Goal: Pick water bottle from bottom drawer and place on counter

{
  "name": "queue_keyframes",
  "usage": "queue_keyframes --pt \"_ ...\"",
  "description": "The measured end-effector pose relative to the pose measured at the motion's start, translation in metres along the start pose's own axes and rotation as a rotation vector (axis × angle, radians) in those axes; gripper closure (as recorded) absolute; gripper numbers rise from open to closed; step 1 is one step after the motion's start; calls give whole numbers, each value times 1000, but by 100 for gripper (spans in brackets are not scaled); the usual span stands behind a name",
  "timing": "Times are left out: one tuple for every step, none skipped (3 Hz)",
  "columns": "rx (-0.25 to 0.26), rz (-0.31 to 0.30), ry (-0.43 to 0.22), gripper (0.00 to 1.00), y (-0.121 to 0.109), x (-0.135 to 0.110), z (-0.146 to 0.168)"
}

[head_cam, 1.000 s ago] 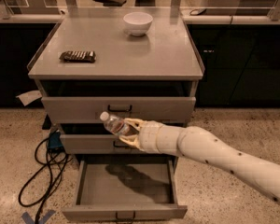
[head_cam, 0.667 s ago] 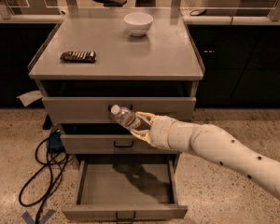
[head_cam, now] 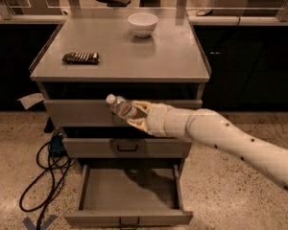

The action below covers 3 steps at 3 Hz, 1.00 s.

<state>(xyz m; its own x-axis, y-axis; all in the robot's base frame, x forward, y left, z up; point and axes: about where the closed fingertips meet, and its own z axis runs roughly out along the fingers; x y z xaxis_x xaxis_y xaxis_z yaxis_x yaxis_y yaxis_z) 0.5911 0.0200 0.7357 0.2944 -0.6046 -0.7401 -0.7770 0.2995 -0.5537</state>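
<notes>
My gripper (head_cam: pixel 134 113) is shut on the water bottle (head_cam: pixel 121 107), a small clear bottle with a white cap pointing up and left. It holds the bottle in the air in front of the top drawer's face, just below the counter's front edge. My white arm (head_cam: pixel 221 138) reaches in from the right. The bottom drawer (head_cam: pixel 129 217) is pulled open and its tray looks empty. The counter (head_cam: pixel 158 56) is the grey cabinet top above.
A white bowl (head_cam: pixel 143 24) stands at the back of the counter. A dark striped packet (head_cam: pixel 80 57) lies at its left. The middle drawer (head_cam: pixel 127 147) is shut. Black cables (head_cam: pixel 41 176) lie on the floor at the left.
My gripper has lifted the bottle higher and a little to the right, from the level of the middle drawer up to the top drawer's face.
</notes>
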Motion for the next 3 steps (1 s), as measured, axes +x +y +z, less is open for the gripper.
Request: queue_keyframes --pt "29 -105 -68 100 -54 -64 12" --pt "60 -216 -174 100 -94 -148 6" --pt "95 -314 -288 100 -114 -242 -14"
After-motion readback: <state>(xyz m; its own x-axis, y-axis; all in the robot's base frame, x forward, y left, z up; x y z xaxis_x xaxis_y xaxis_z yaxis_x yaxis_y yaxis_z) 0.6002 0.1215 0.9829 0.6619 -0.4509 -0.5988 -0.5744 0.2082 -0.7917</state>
